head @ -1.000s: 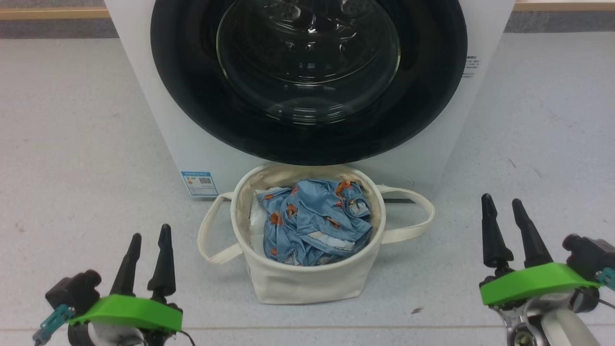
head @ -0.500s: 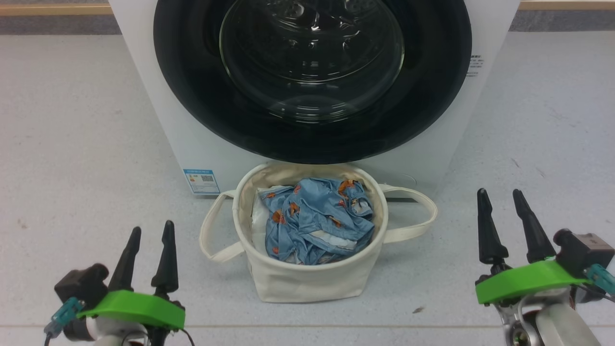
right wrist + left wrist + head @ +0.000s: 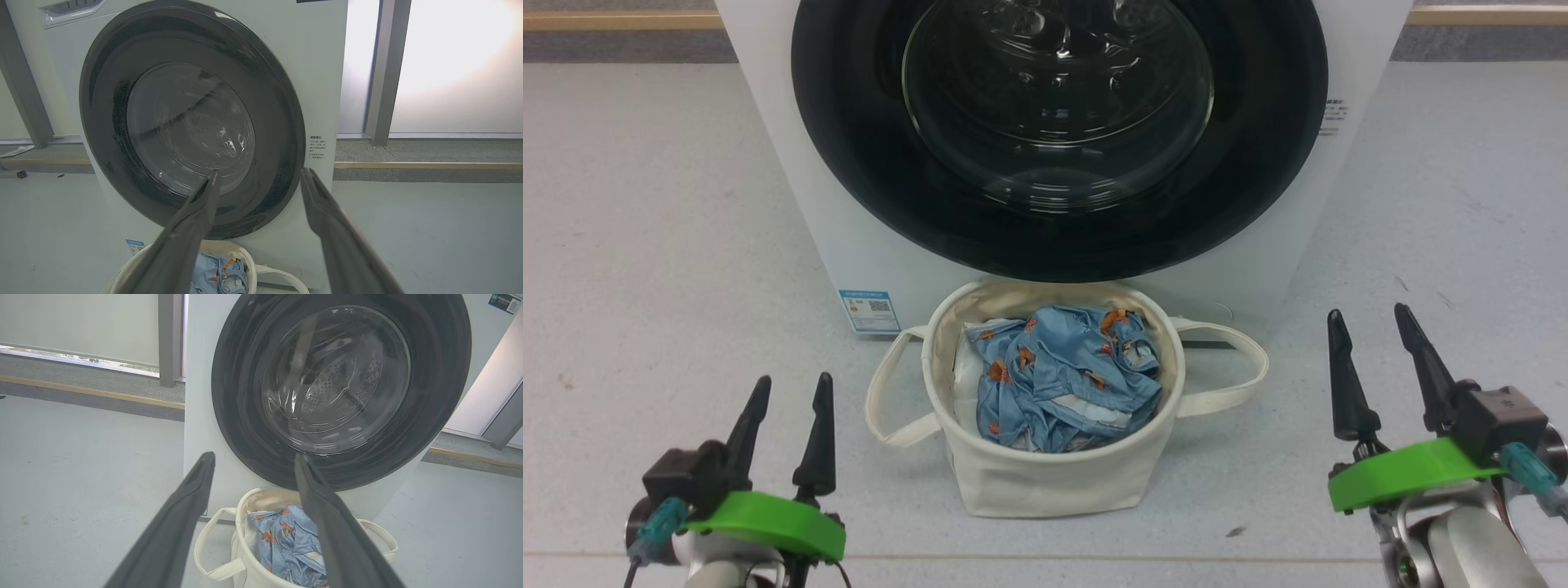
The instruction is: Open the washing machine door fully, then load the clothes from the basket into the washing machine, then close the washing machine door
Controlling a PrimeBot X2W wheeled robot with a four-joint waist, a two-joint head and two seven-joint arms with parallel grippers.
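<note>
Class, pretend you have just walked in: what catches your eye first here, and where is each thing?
The big glossy black washing machine door, shut, dominates the top centre of the head view. Right below it on the floor stands the cream basket with the blue bear-print clothes bunched inside. The left gripper and right gripper, both open and empty, flank the basket at the lower corners.

The left tool (image 3: 794, 379) and right tool (image 3: 1365, 311) crept forward — slightly.

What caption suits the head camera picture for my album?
The left gripper and right gripper, both open, flank a cream basket of blue clothes before a washing machine with its door shut.
</note>
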